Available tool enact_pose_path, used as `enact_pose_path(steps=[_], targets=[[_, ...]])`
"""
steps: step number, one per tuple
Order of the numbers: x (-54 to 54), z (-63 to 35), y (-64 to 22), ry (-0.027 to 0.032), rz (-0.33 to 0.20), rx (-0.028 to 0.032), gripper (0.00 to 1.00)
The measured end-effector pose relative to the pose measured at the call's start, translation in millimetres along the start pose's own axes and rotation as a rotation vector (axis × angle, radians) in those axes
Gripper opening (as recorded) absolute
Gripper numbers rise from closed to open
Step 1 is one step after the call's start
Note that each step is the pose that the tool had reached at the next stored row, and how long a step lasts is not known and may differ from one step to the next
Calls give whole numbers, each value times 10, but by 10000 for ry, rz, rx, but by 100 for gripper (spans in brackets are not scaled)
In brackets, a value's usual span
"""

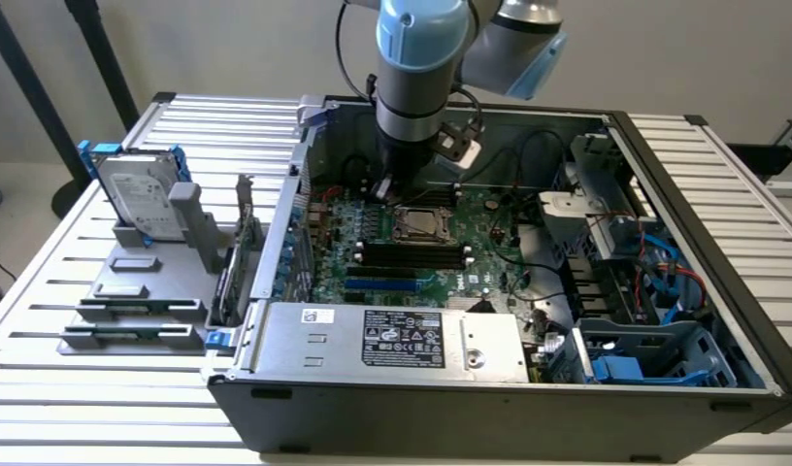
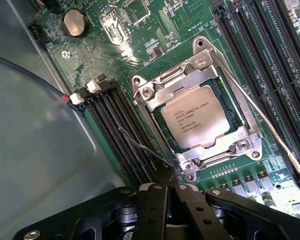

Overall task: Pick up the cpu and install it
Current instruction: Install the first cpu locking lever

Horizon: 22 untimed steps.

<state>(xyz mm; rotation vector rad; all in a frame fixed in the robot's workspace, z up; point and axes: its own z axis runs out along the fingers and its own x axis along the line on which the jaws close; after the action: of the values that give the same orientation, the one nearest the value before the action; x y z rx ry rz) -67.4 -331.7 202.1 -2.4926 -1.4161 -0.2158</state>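
The cpu (image 2: 195, 115) is a flat silver-grey square with printed text, lying in the metal socket frame (image 2: 152, 92) on the green motherboard (image 2: 140, 30). In the exterior view the cpu (image 1: 422, 225) sits mid-board inside the open computer case. My gripper (image 2: 166, 186) is shut, its black fingers pressed together with nothing seen between them. Its tips stand at the corner of the socket frame, where a thin wire lever (image 2: 137, 144) ends. In the exterior view the gripper (image 1: 393, 189) hangs just above and beside the socket. A second wire lever (image 2: 262, 120) runs along the socket's other side.
Black memory slots (image 2: 117, 130) flank the socket on both sides. A grey power supply box (image 1: 396, 340) with a black label takes up the case's front left. A silver hard drive (image 1: 140, 199) in blue brackets stands on a grey holder at the exterior view's left. Cables and blue drive bays (image 1: 643, 359) crowd the right.
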Motion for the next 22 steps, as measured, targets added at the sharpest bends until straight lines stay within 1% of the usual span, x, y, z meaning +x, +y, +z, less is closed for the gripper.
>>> enact_pose_path(steps=[3, 7, 12, 15, 20, 22], targets=[[1, 14, -1, -53, 58, 34, 11], [4, 30, 9, -127, 133, 116, 11], [30, 44, 62, -196, 213, 221, 11], [41, 49, 83, -257, 280, 313, 11], [60, 52, 117, -379, 398, 505, 11], [66, 51, 129, -407, 438, 552, 11]])
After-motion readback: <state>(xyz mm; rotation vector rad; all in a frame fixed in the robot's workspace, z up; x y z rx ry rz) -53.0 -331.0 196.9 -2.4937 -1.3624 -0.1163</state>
